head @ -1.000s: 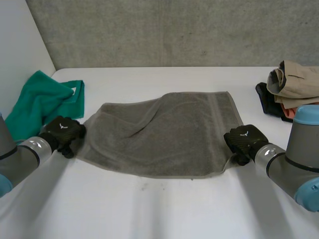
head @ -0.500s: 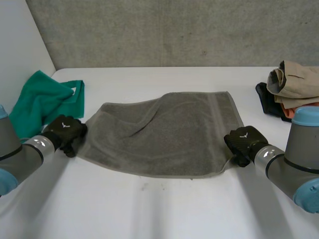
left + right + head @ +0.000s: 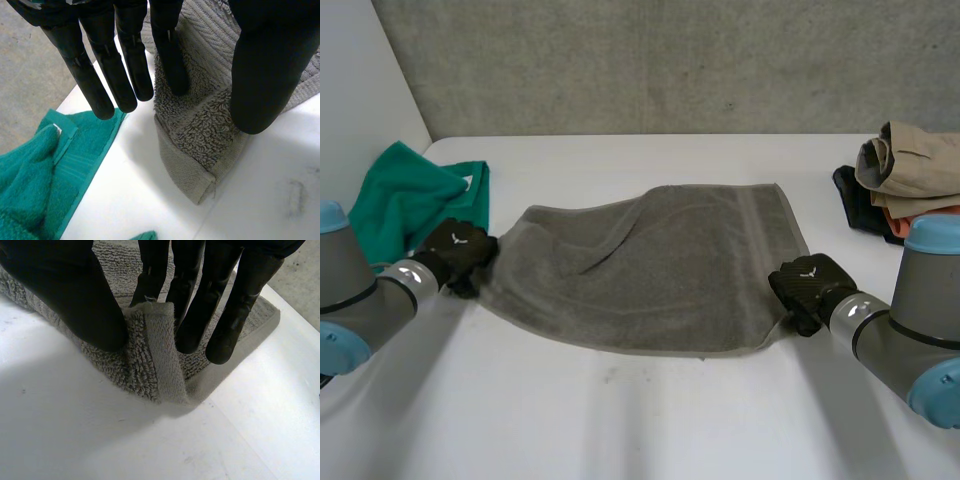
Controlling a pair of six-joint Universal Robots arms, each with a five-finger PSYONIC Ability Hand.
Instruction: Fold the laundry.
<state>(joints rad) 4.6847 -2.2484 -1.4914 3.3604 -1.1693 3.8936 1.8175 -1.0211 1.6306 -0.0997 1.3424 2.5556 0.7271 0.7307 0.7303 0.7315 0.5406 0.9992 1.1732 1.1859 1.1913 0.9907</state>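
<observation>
Nothing was folded yet: the grey towel (image 3: 650, 265) lay spread, the left hand (image 3: 460, 255) pinching its 9 o'clock corner, the right hand (image 3: 807, 285) its 4 o'clock corner; the green towel (image 3: 410, 205) waited.

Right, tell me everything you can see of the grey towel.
The grey towel is thick looped terry with a flat woven band along its hem. It lies spread on the white table, roughly rectangular, with a crease across its middle. The left hand pinches a corner at its left end. The right hand pinches its near right corner, raised into a small fold.
</observation>
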